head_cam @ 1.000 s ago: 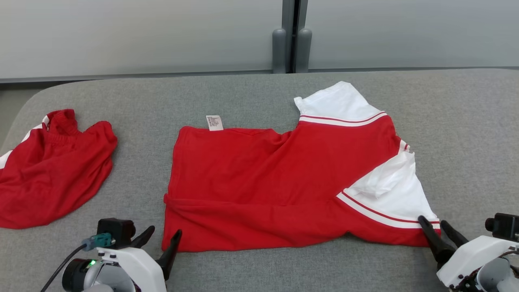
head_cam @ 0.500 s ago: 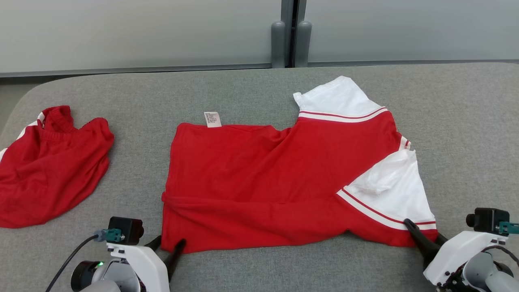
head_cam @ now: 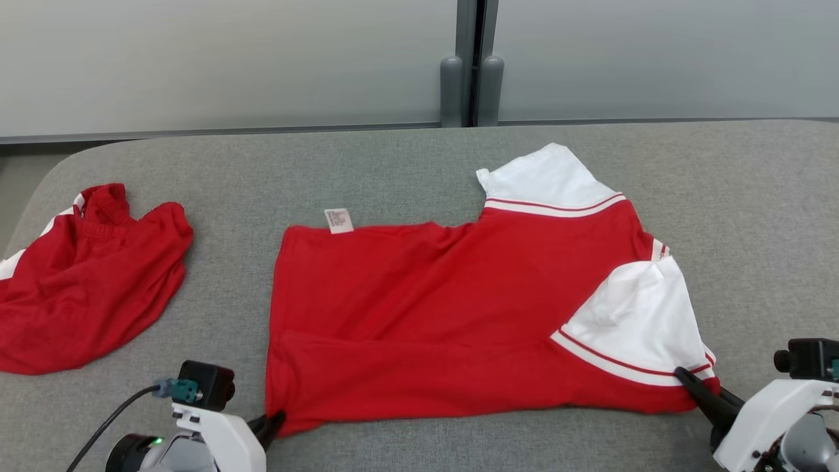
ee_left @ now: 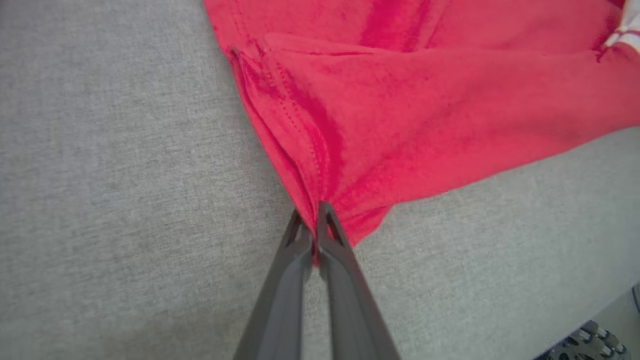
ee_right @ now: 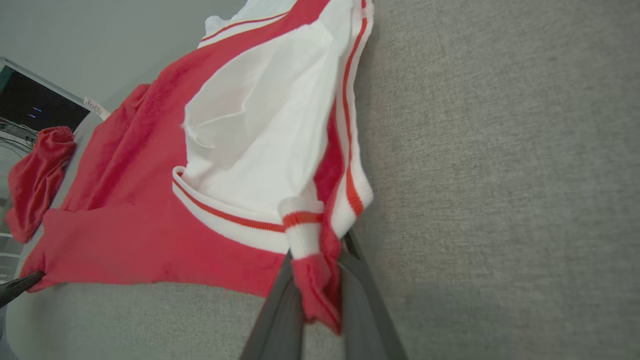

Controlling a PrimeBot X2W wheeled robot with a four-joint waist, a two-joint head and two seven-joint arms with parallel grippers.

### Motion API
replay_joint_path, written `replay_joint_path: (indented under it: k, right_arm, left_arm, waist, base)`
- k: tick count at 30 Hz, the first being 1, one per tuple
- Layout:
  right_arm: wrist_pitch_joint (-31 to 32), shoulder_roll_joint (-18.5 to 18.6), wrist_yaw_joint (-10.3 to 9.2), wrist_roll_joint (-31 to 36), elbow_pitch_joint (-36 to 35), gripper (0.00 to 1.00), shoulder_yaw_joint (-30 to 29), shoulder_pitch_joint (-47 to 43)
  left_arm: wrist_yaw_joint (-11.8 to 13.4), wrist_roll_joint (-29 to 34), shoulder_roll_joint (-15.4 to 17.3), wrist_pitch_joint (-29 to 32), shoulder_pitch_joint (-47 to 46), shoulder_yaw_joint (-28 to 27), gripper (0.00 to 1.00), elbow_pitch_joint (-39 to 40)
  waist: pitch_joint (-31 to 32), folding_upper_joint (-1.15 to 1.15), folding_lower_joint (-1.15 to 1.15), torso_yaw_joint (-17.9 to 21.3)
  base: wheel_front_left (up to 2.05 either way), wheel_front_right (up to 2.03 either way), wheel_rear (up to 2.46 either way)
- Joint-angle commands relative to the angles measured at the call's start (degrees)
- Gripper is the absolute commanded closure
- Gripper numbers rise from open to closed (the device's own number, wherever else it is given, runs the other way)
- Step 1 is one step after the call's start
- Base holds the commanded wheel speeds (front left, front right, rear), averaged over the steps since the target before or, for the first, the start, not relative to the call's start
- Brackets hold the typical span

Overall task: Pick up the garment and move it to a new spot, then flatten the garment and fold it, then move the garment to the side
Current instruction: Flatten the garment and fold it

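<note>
Two grippers are holding the near edge of the garment (head_cam: 446,314) in the head view. The garment, red with white sleeves, is lying spread across the middle of the grey padded table (head_cam: 393,164), its near hem running roughly left to right. The left gripper (head_cam: 275,420) is pinching the near left corner with its fingers pressed together. The right gripper (head_cam: 686,379) is clamping the near right corner beside the striped cuff. A white label (head_cam: 338,220) is sticking out past the far edge. A second red garment (head_cam: 85,282) is lying crumpled by the table's left side, well apart from the first. Bare grey surface is showing behind the garment up to the pale wall (head_cam: 229,59), to the right of the sleeves, and in a strip in front of the hem.

In the left wrist view, the two dark fingers are squeezing the stitched corner tight, with no gap between them. The cloth is gathering into ridges toward the tips. Open grey surface is lying on that view's left and below the hem.

In the right wrist view, the fingers are closing on a bunched lump of red cloth just under the cuff band. The white sleeve is rising beyond them, and that view's right side is showing bare grey surface. At the lower left, the other gripper's dark tip is touching the garment's far corner.
</note>
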State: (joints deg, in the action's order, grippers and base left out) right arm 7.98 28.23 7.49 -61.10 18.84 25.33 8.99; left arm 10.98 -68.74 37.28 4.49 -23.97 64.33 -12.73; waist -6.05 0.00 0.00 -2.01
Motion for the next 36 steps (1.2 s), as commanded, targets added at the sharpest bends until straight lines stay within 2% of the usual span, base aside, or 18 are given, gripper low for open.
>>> replay_joint_path:
  k: [1,2,12,20,21,22,23,24,31,36]
  right_arm:
    - [1.21,0.94,0.01,-0.46,-1.37,1.0,-0.86,-1.31]
    - [3.26,1.95,0.01,-1.26,-3.4,1.0,-2.27,-2.91]
    - [13.49,3.77,0.01,-2.41,-10.72,1.0,-8.59,-12.59]
    - [20.82,-0.38,0.01,0.73,-14.14,1.0,-15.71,-20.31]
    - [21.51,-1.2,0.01,1.4,-14.5,0.65,-16.55,-21.03]
    - [22.24,-2.15,0.01,2.17,-14.88,0.0,-17.48,-21.68]
    - [22.95,-3.07,0.01,2.97,-15.27,0.0,-18.31,-22.14]
    - [23.66,-3.96,0.01,3.74,-15.68,0.0,-19.23,-22.37]
    - [27.46,-9.58,0.01,9.45,-21.0,0.0,-24.71,-22.38]
    - [26.08,-11.96,0.02,10.79,-23.98,0.0,-28.29,-20.6]
  left_arm:
    - [0.94,-0.43,1.46,0.74,0.86,0.25,1.0,1.54]
    - [1.97,-0.7,2.98,1.96,1.68,0.59,1.0,4.29]
    - [6.96,-2.29,8.45,5.89,5.18,1.55,1.0,14.33]
    - [10.67,-4.49,11.62,7.1,8.56,1.66,1.0,20.2]
    - [11.09,-4.53,11.86,7.11,8.76,1.59,1.0,20.59]
    - [11.35,-4.66,11.96,7.07,9.07,1.57,0.57,20.98]
    - [11.42,-4.89,11.91,7.36,9.45,1.75,0.02,21.35]
    - [11.52,-5.12,11.9,7.59,9.71,1.95,0.0,21.61]
    - [12.77,-3.34,12.69,6.98,7.72,1.34,0.0,22.33]
    - [12.46,-1.59,12.28,4.02,5.34,-0.84,0.0,21.8]
  waist:
    - [0.38,0.0,0.0,0.12]
    - [0.8,0.0,0.0,0.4]
    - [1.24,0.0,0.0,0.95]
    - [2.59,0.0,0.0,1.38]
    - [2.81,0.0,0.0,1.44]
    - [2.98,0.0,0.0,1.51]
    - [3.13,0.0,0.0,1.6]
    - [3.31,0.0,0.0,1.69]
    - [3.34,0.0,0.0,2.03]
    - [2.96,0.0,0.0,1.76]
  base:
    - [0.0,0.0,0.0]
    - [0.0,0.0,0.0]
    - [0.0,0.0,0.0]
    - [0.0,0.0,0.0]
    - [0.0,0.0,0.0]
    - [0.0,0.0,0.0]
    - [0.0,0.0,0.0]
    - [0.0,0.0,0.0]
    - [0.0,0.0,0.0]
    - [0.0,0.0,0.0]
